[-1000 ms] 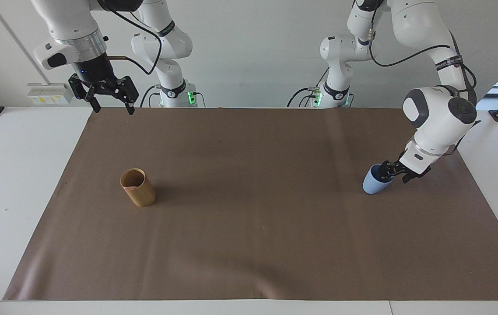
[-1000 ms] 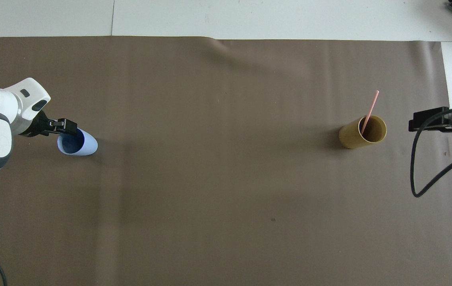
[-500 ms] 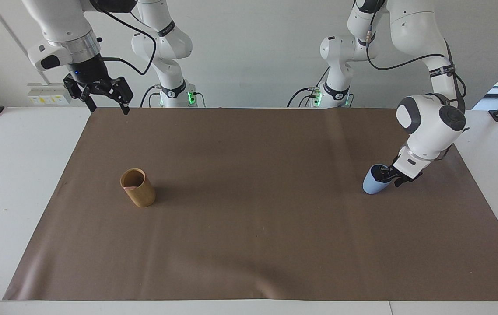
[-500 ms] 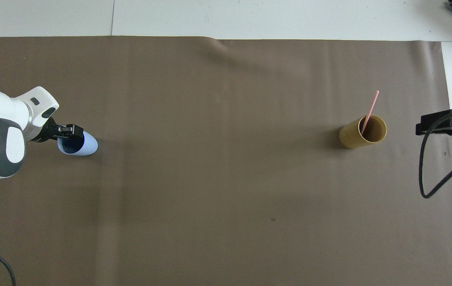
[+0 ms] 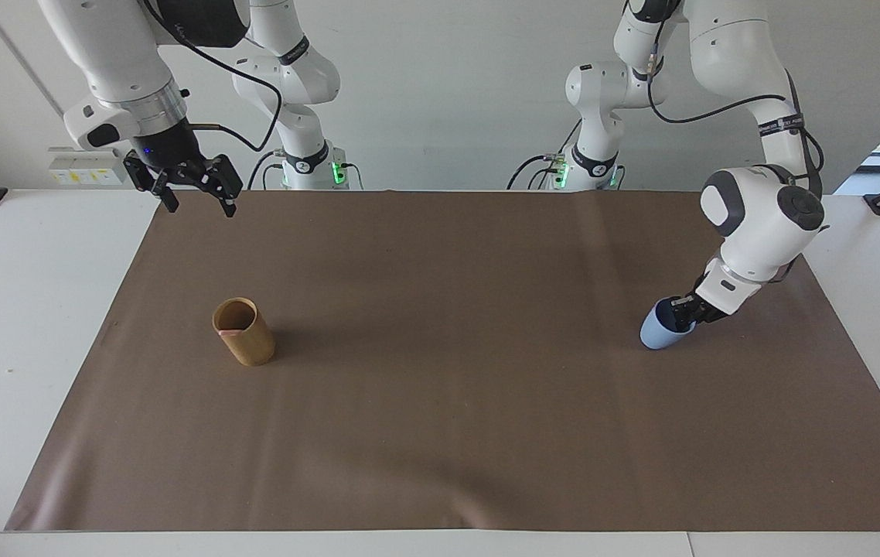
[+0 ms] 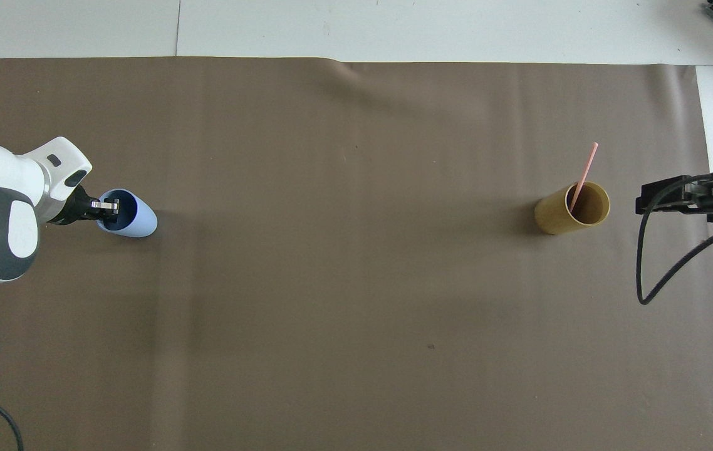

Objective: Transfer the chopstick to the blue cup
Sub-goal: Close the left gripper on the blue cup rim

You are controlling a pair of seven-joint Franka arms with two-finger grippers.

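Facing view: the left gripper (image 5: 680, 316), apart a second ago, is now pinched on the blue cup's (image 5: 658, 330) rim, one finger inside; the cup has tipped a little. The right gripper (image 5: 194, 193), fingers spread and empty, hangs over the brown mat's (image 5: 455, 402) side, well apart from the bamboo cup (image 5: 244, 331). No lettering is readable.

Overhead view: the left gripper (image 6: 106, 205) grips the blue cup (image 6: 137, 219), which has shifted slightly. A pink chopstick (image 6: 583, 175) leans in the bamboo cup (image 6: 566, 213), its lower end hidden. The right gripper (image 6: 676, 195) is cut off at the edge.
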